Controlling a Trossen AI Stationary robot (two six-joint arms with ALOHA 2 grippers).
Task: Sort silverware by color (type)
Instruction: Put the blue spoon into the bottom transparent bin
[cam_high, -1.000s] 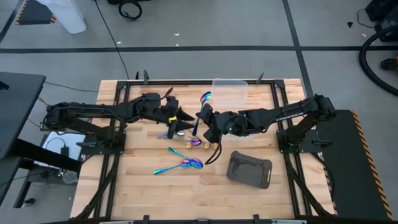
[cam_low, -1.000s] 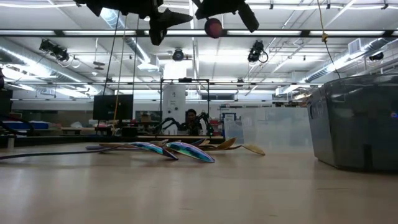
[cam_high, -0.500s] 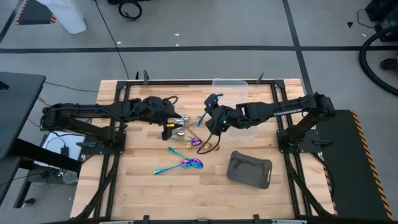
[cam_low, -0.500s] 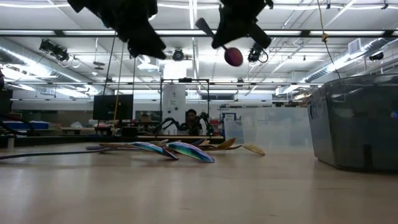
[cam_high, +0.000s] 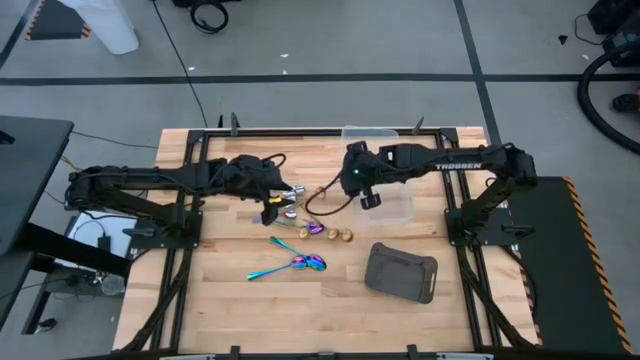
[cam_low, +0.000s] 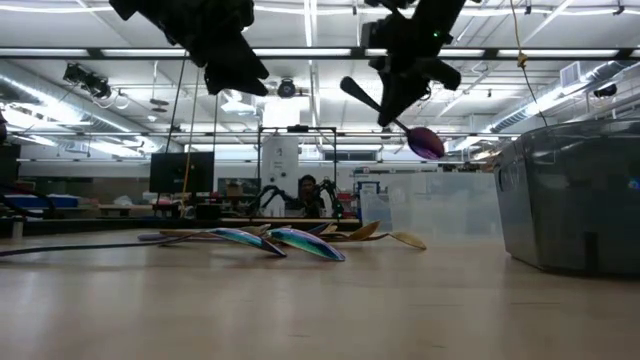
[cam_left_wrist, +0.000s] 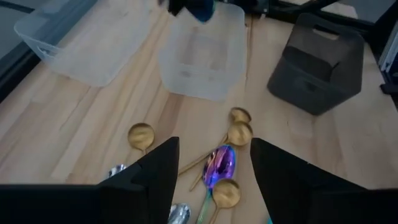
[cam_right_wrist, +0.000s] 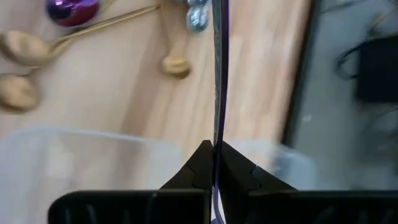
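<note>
My right gripper (cam_high: 362, 190) is shut on an iridescent rainbow spoon (cam_low: 415, 135) and hovers high over the clear tub (cam_high: 392, 205). My left gripper (cam_high: 270, 198) is open, above the pile of silverware (cam_high: 300, 222). In the left wrist view its fingers stand on either side of a purple-teal spoon (cam_left_wrist: 219, 165) far below, among gold spoons (cam_left_wrist: 239, 132). Two more rainbow spoons (cam_high: 292, 264) lie flat on the wood nearer the near edge. Silver spoons (cam_high: 290, 200) lie beside the left gripper. My right gripper pinches the rainbow spoon's thin handle (cam_right_wrist: 217, 134) between its two fingertips (cam_right_wrist: 202, 155), with the handle running straight out ahead of them, edge-on. The spoon is lifted clear of the table and tilted, its bowl (cam_low: 425, 143) lower than the free handle end (cam_low: 350, 88).
A second clear tub (cam_high: 372, 142) stands at the far edge. A dark grey tray (cam_high: 402, 272) sits toward the near right. A brown cable loop (cam_high: 322, 200) hangs by the right gripper. Bare wood lies toward the near edge. A person (cam_low: 305, 190) sits far behind the table.
My right gripper has come lower and swung toward the table's right and far side, over the clear tub, carrying the rainbow spoon, which has turned bowl-down. My left gripper drew back slightly toward the left, then held still.
</note>
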